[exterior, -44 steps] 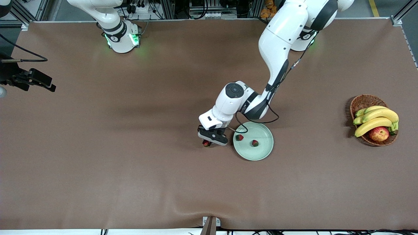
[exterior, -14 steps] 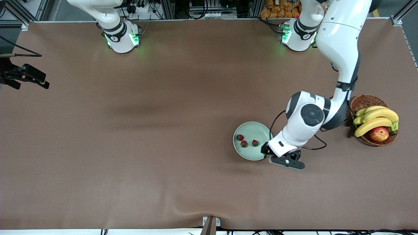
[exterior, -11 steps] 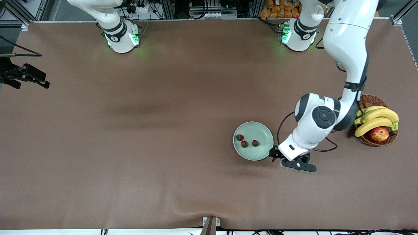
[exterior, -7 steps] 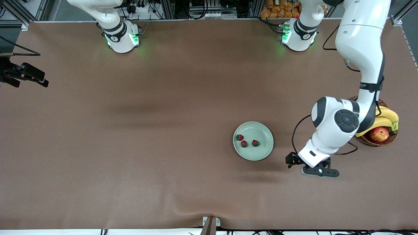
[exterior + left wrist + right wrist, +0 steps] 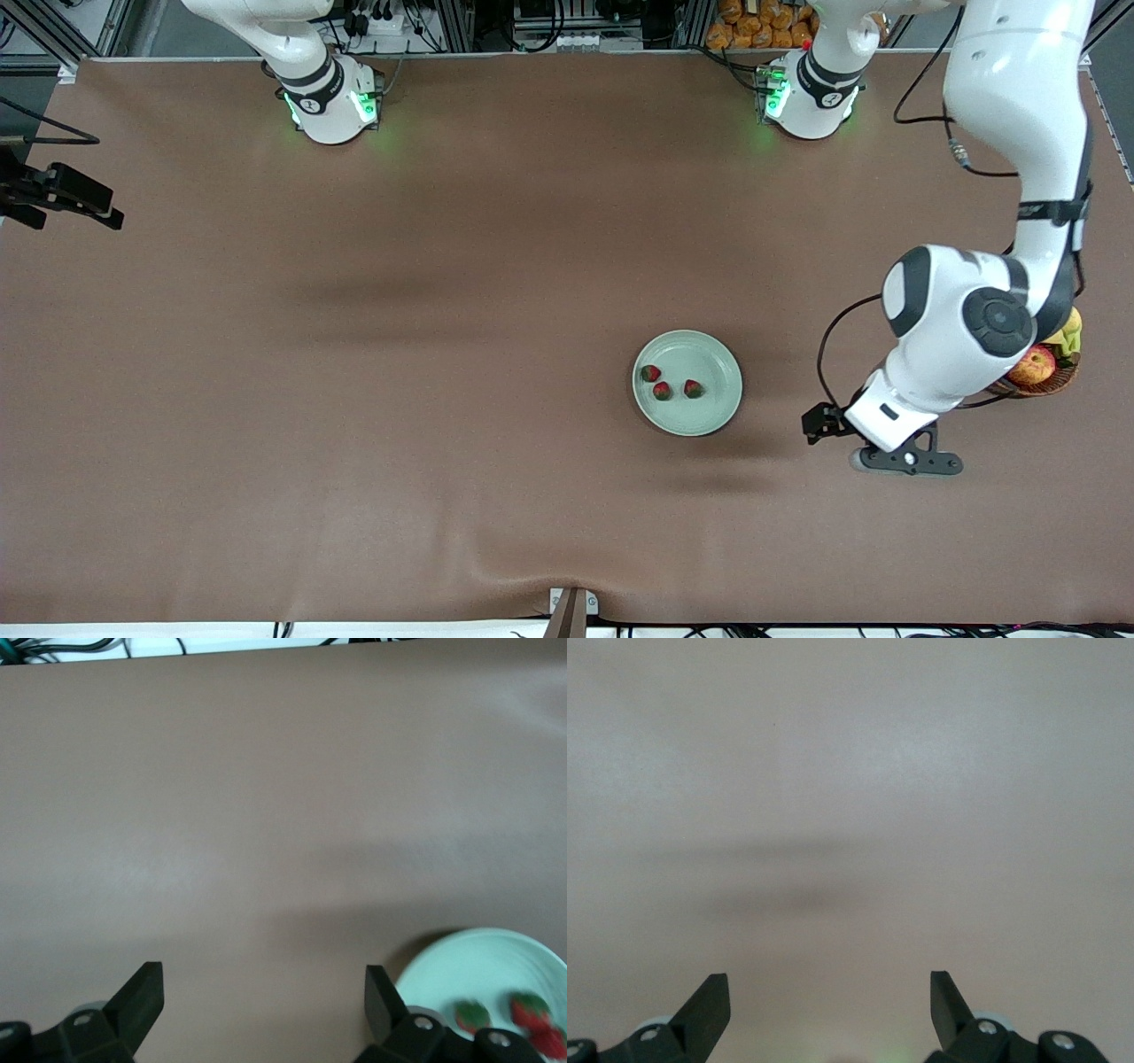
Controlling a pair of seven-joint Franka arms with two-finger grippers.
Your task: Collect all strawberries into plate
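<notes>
Nearest the front camera, our left gripper [image 5: 904, 461] is hanging over bare brown table [image 5: 354, 354], between the plate [image 5: 709, 416] and the basket [image 5: 1054, 381], toward the left arm's end. In the left wrist view its fingers [image 5: 142, 997] are standing wide apart with nothing between them, and only tabletop is showing in the gap. The same view is catching the rim of the plate [image 5: 478, 948] at one corner, with red berries [image 5: 532, 1010] lying in it.

A little farther from the camera, the plate is sitting flat on the table, well apart from the left gripper. We are seeing all three strawberries in it: one [image 5: 693, 388] near the middle, one [image 5: 661, 391] just beside it toward the right arm's end, and one [image 5: 650, 373] slightly farther back, close to the rim. None is touching another as far as we can tell.

The basket is lying near the left arm's end of the table, mostly hidden under the left arm; an apple [image 5: 1033, 365] and a bit of banana [image 5: 1072, 328] are peeking out.

Farther still, our right gripper [image 5: 66, 193] is waiting at the table's edge at the right arm's end. In the right wrist view its fingers [image 5: 709, 997] are spread wide and empty over plain surface.
</notes>
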